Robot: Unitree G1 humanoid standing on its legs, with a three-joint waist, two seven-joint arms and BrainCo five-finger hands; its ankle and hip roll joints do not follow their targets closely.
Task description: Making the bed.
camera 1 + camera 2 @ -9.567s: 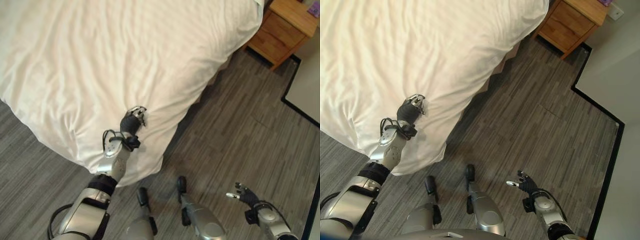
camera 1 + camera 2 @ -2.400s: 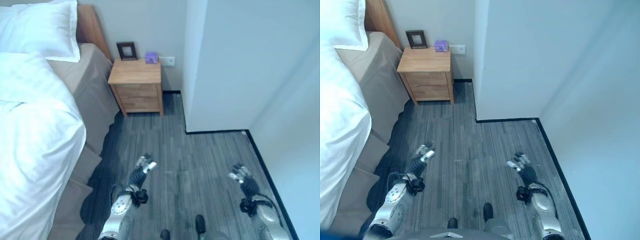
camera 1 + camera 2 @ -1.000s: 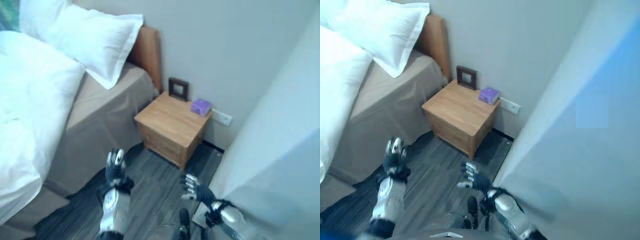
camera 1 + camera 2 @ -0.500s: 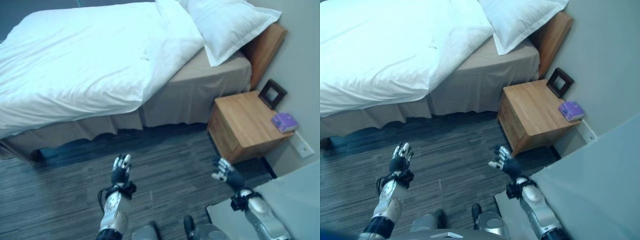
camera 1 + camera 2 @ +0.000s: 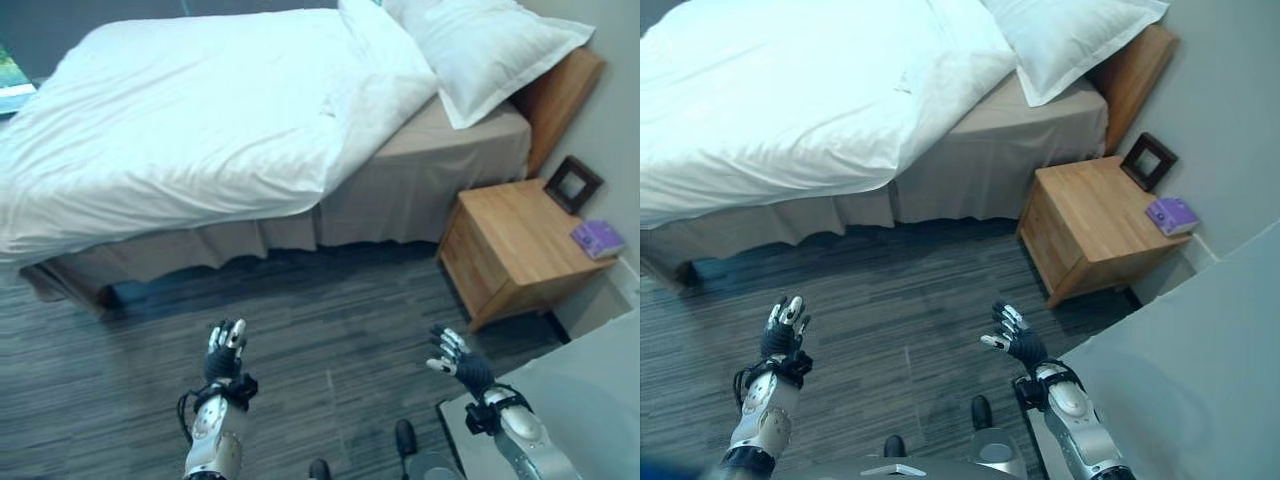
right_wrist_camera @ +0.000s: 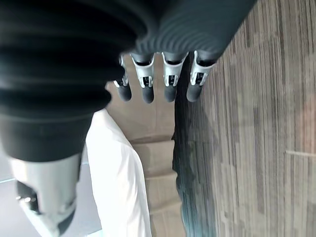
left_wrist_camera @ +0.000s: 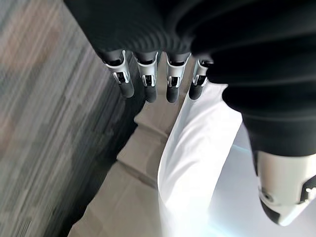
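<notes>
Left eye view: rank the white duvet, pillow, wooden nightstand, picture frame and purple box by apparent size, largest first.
1. White duvet
2. Pillow and wooden nightstand: too alike to rank.
3. Picture frame and purple box: also too close to call.

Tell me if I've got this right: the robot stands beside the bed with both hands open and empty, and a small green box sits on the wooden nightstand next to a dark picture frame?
Nearly. The small box on the wooden nightstand is purple, not green, as the right eye view shows. The rest holds: it sits beside the dark picture frame, and the left hand and right hand are open and empty.
</notes>
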